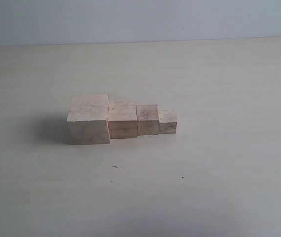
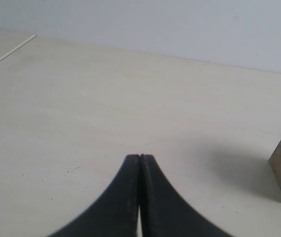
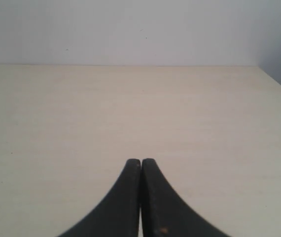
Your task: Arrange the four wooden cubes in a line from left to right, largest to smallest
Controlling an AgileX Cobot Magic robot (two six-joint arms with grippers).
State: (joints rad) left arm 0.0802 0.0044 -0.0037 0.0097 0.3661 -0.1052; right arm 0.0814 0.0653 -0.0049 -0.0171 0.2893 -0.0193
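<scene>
Pale tabletop (image 1: 219,187) holds the four wooden cubes (image 1: 130,118) touching in one row, largest cube (image 1: 88,120) leftmost, smallest cube (image 1: 167,122) rightmost; the left gripper (image 2: 139,157) and right gripper (image 3: 141,160) are both clamped together, empty

Pale table (image 1: 219,187); four wooden cubes (image 1: 123,119)

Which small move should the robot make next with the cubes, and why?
Probably none; I would leave the row alone. The largest cube, second, third and smallest already stand side by side in that order, left to right in the exterior view. The left gripper and right gripper are shut, empty and away from them.
</scene>
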